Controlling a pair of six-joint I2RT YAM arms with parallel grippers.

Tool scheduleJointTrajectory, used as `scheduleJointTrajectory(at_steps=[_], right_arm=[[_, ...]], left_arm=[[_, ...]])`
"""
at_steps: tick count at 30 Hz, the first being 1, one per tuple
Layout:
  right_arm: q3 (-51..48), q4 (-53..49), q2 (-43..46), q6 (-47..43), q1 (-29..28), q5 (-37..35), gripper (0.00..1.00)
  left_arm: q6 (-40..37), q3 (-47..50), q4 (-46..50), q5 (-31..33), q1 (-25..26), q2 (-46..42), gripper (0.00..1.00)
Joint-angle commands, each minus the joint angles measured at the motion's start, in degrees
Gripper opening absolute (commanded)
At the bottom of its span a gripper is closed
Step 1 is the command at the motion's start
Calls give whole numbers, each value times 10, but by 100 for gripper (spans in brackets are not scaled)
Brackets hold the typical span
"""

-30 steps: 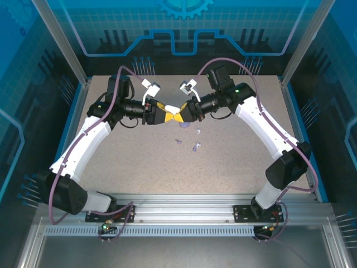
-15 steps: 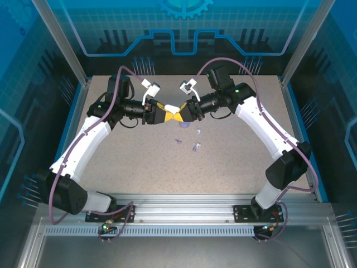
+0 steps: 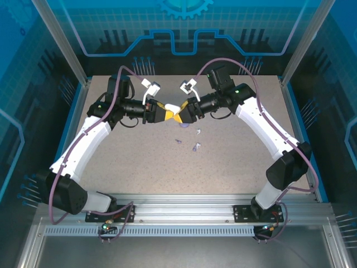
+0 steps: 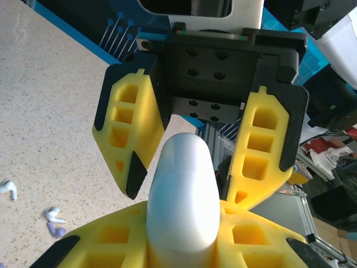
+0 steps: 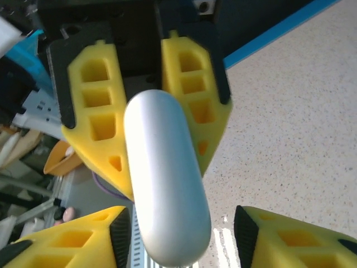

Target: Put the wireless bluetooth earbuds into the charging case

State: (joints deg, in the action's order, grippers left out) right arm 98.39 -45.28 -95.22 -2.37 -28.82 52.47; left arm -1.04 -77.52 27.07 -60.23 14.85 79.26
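Seen from above, the two arms meet nose to nose over the far middle of the table [image 3: 234,162]. The left tool [image 3: 166,114] and right tool [image 3: 177,113] are so close that their yellow fingers overlap, and what lies between them is hard to read.

The wrist cameras make the grip plain. In the right wrist view the left tool's fingers [image 5: 95,111] are clenched on the charging case [image 5: 164,184] from both sides, and its rounded free end juts toward the right tool. The right tool's own fingers [image 5: 295,240] stand spread wide, one on each side of that end with a bare gap on each side, so this tool is released.

The left wrist view agrees: the case rises from between the left tool's fingers, and the facing tool's fingers flank its tip. I cannot tell whether the nearer pad touches it.

The earbuds [image 3: 196,147] lie loose on the table, down and nearward of the two tools and well apart from the case. A purple disc [image 3: 182,126] sits just below the right tool.
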Motion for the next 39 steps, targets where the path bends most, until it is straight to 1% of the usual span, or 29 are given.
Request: scheduleJointTrajectory(at_steps=[1, 5, 8, 11, 13, 17, 22, 25, 33, 39], right_arm=[[-25, 16, 45, 4, 14, -36, 62], [-69, 55, 82, 14, 38, -57, 64], [-103, 77, 114, -26, 39, -60, 67], [-125, 89, 143, -61, 36, -65, 69], [-115, 69, 146, -79, 36, -52, 68], [-74, 20, 122, -99, 31, -36, 68], [-13, -38, 77, -121, 14, -43, 68], [18, -64, 53, -125, 10, -36, 67], [41, -80, 33, -135, -3, -27, 66], [41, -75, 28, -127, -7, -54, 66]], left_arm=[[-9, -3, -37, 14, 4, -4, 6], [-51, 49, -103, 9, 5, -28, 6], [-94, 80, -136, 0, 5, -45, 5], [-142, 82, -131, -33, 6, -42, 4], [-143, 66, -112, -44, 8, -29, 4], [-182, 37, -59, -54, 22, -10, 5], [-189, 35, -56, -53, 32, -9, 5], [-196, 35, -49, -50, 36, -10, 5], [-198, 33, -42, -48, 37, -11, 5], [-203, 28, -35, -54, 37, -12, 6]])
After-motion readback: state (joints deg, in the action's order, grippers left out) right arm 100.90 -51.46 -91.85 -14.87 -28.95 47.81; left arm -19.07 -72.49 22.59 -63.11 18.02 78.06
